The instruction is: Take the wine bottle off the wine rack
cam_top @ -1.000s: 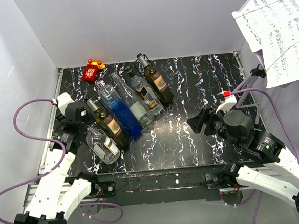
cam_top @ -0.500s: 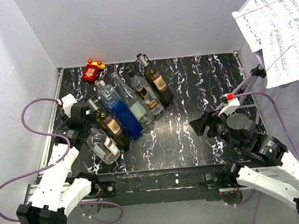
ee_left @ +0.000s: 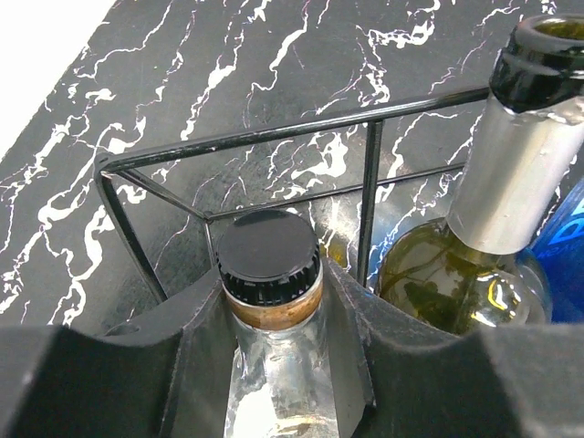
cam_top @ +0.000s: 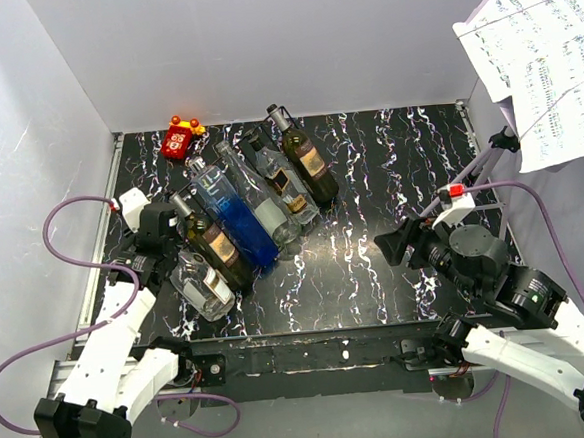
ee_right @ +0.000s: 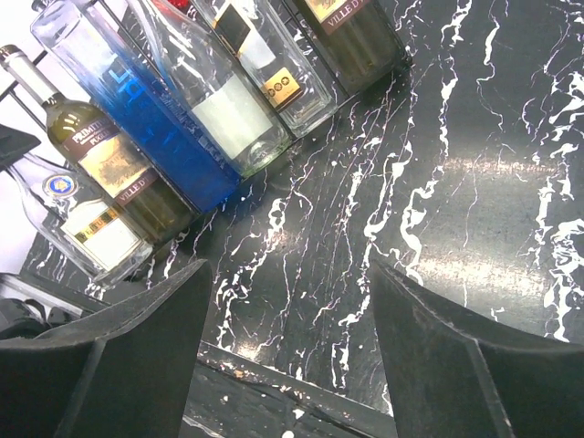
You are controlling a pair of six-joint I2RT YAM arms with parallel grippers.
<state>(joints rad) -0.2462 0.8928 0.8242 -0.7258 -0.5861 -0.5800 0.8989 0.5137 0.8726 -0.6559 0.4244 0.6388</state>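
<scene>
My left end effector (ee_left: 274, 306) has just squeezed tight on the neck of the wine bottle (ee_left: 271, 255), which lies at the left end of the wine rack (ee_left: 274, 130). Now I can pull it out. My right end effector (ee_right: 287, 338) hangs released.

Six bottles (cam_top: 234, 221) (three clear glass, one blue, two dark green or brown). One black wire rack (ee_left: 292, 129). One small red toy (cam_top: 178, 137). One music stand (cam_top: 541, 51) carrying printed sheet music. Two white-and-black robot arms (cam_top: 110, 342).
</scene>
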